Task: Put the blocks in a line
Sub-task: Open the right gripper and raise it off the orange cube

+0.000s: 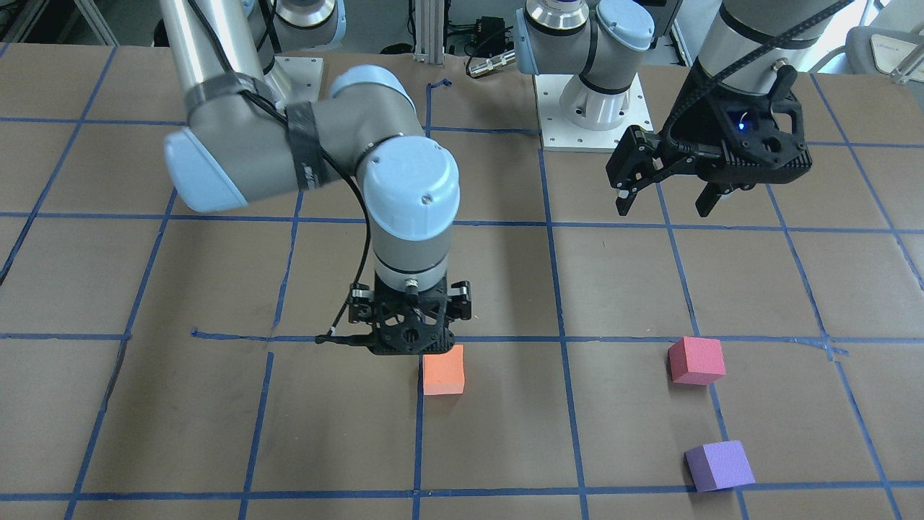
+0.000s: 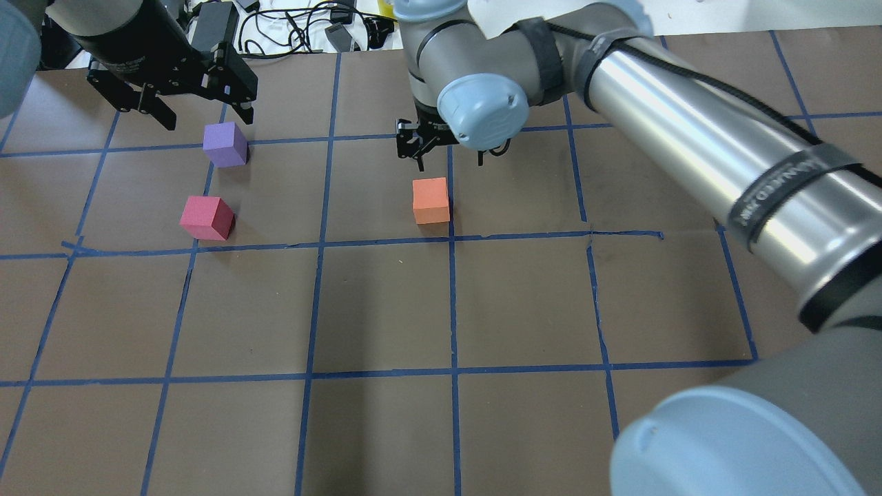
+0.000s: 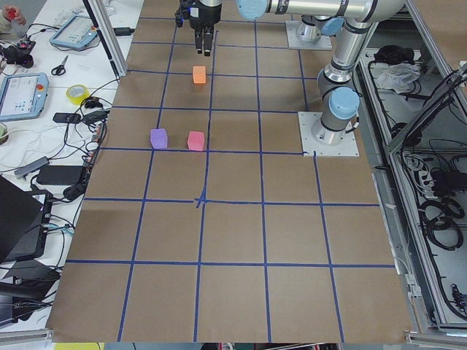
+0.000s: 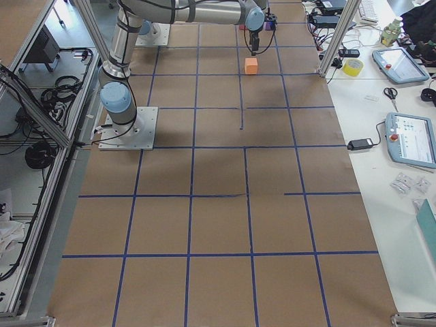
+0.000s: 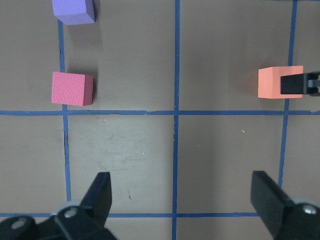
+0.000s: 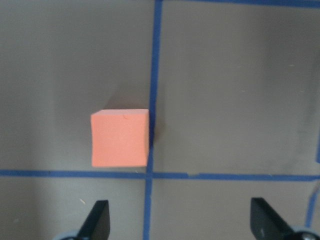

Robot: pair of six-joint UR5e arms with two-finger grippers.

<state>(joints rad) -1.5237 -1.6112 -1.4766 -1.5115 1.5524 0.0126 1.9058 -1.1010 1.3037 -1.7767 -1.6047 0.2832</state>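
Our right tool (image 6: 182, 217) hangs apart just beside the orange block (image 2: 431, 200) on the desk (image 2: 386, 310), the left tool (image 1: 664, 206) is apart and raised near the pink block (image 2: 205, 217) and the purple block (image 2: 225, 145), and we judge the foam light and soft, best pinched gently across opposite flat sides.

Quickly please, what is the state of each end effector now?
Left end effector: open, holding nothing.
Right end effector: open, holding nothing, near the orange block.

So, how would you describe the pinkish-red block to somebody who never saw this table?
On the brown table with its blue tape grid, look at the robot's left side, where two blocks sit close together, away from the lone orange block. The pinkish-red block is the one nearer the robot; the purple block lies beyond it.
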